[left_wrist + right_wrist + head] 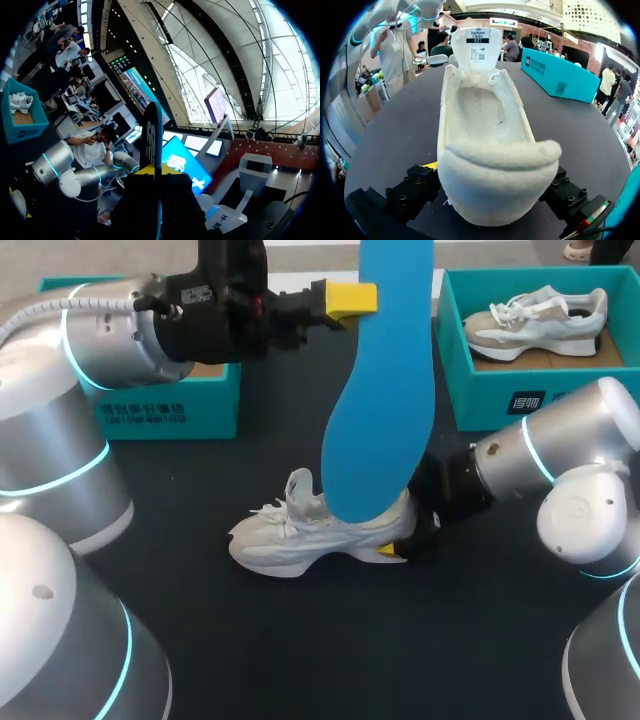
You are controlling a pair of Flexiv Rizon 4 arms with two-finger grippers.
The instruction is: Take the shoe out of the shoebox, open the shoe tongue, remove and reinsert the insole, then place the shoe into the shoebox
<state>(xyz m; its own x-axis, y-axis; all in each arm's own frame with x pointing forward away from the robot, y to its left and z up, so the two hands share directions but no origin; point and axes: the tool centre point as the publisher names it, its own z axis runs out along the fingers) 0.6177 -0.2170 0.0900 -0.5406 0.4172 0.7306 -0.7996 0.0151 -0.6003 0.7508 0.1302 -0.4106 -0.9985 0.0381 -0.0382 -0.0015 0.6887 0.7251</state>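
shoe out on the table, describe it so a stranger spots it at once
On the dark table, look at the middle, under the hanging blue insole. The white shoe stands there in the open, its heel in the right gripper. The other shoe lies inside a teal shoebox.

The white shoe [310,535] stands upright on the black tabletop [300,640], its tongue [478,47] raised and its heel clamped in my right end effector [400,540]. My left end effector [350,298] holds the blue insole [385,390] upright, broad end down, over the shoe. The teal shoebox [170,405] sits back right.
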